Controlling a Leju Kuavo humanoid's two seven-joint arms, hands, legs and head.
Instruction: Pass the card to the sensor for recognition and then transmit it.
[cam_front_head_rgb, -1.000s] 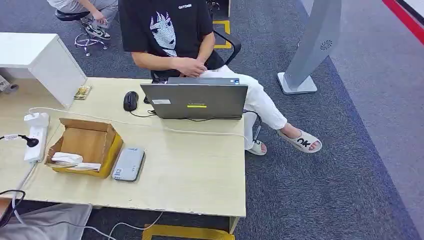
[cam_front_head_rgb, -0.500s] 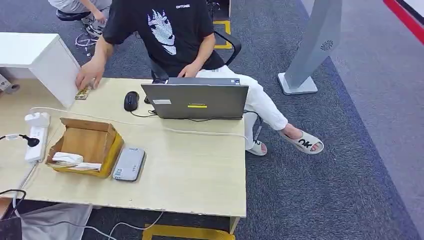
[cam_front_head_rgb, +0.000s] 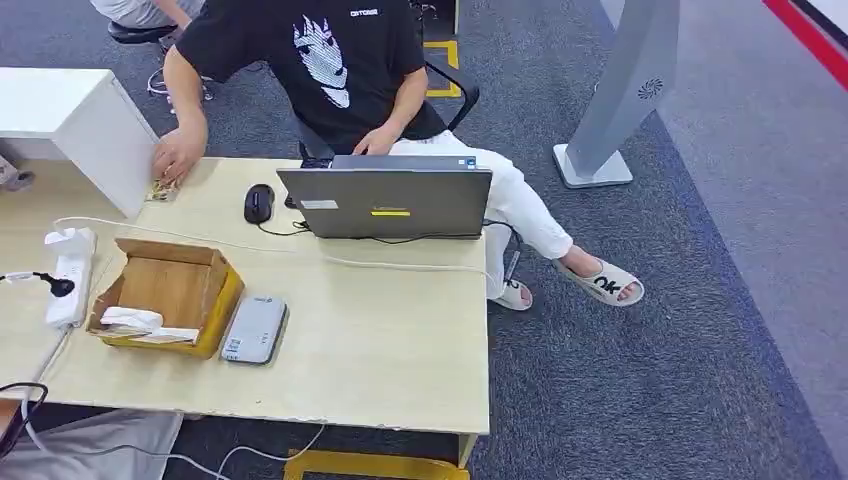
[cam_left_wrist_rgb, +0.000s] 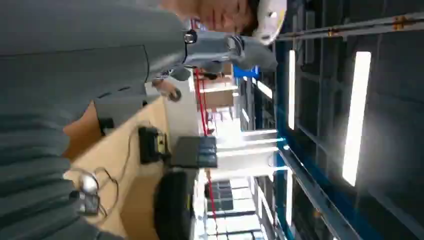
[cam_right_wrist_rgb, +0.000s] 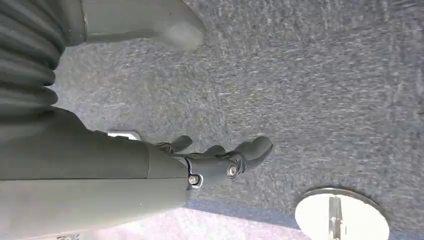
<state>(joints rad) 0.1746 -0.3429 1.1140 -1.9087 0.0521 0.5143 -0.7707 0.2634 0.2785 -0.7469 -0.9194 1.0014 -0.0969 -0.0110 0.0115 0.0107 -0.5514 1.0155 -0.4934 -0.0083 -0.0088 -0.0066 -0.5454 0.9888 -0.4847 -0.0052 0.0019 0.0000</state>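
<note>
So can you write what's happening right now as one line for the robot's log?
card: on desk under person's hand | card reader: beside cardboard box | right robot hand: over carpet, empty

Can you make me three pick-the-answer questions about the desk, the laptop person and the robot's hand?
1. Where is the grey card reader?
A. Beside the cardboard box
B. On top of the laptop
C. On the carpet

2. What colour is the computer mouse?
A. White
B. Black
C. Red

3. What is the robot's right hand doing?
A. Holding a card
B. Pressing the laptop
C. Holding nothing, hanging over the carpet

Answers: 1 A, the head view shows the reader lying on the desk right next to the box. 2 B, the mouse beside the laptop is dark black. 3 C, the right wrist view shows its fingers loosely curled with nothing in them above grey carpet.
</note>
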